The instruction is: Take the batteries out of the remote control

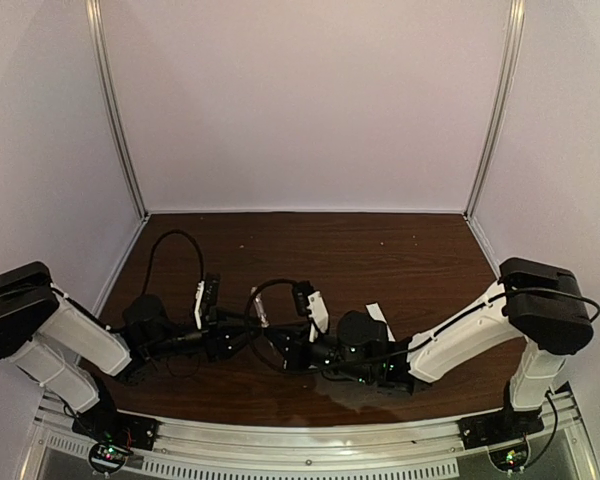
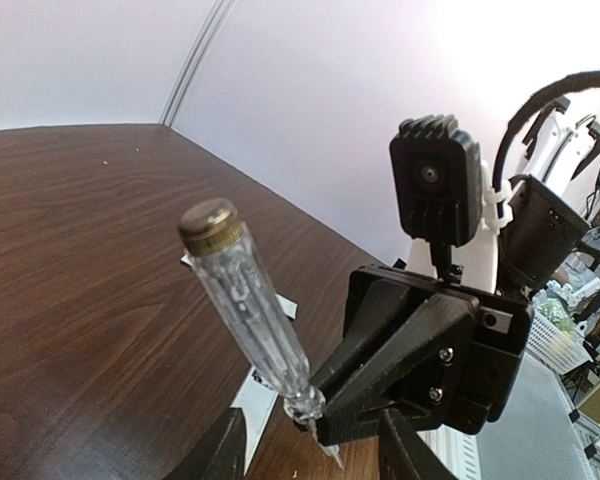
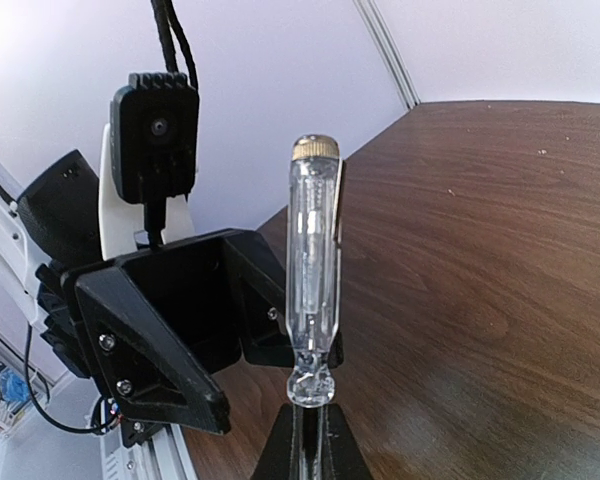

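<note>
A white bar with a small dark mark, the remote control [image 2: 252,392], lies flat on the wood just inside the left finger of my left gripper [image 2: 315,455]. That gripper is open with a screwdriver between its jaws. My right gripper [image 3: 310,445] is shut on the thin metal shaft of that clear-handled screwdriver [image 3: 313,260]. The brass-capped handle [image 2: 250,300] slants up and the tip [image 2: 332,455] points down beside the remote. The two grippers meet at mid-table, left [image 1: 245,335] and right [image 1: 282,345]. The batteries are out of view.
A thin white strip [image 1: 377,315] lies on the dark wooden table [image 1: 380,255] behind the right arm. Pale walls close the back and sides. A metal rail [image 1: 310,440] runs along the near edge. Black cables [image 1: 175,245] loop above both wrists.
</note>
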Controlling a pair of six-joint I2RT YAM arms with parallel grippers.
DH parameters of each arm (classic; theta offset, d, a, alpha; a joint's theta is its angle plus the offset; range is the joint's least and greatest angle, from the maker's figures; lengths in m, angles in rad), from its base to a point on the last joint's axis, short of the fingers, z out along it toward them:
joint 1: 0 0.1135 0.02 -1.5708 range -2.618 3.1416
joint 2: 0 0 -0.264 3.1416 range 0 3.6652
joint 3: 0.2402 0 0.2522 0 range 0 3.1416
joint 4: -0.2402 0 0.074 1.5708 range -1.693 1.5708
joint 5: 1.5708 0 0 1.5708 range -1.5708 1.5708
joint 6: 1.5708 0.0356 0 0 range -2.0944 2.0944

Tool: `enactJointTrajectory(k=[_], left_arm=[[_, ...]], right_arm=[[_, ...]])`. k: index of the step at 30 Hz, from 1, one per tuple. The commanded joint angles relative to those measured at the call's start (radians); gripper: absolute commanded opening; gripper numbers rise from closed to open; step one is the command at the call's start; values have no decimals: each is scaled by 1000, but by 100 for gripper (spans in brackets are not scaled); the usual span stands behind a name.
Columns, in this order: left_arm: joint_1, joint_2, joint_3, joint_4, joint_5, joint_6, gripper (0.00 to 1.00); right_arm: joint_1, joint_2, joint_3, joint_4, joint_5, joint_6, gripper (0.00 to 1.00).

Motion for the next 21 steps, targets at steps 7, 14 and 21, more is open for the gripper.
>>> enactJointTrajectory(k=[7,14,21], left_arm=[[6,-92,27,367,-80,-5,46],[6,-68,90,360,-75,-10,45],[6,-50,162,288,-42,-11,42]], right_arm=[[4,22,53,166,-48,-60,0],[4,-13,1,210,-50,-71,0],[3,-50,-49,229,-55,-86,0]])
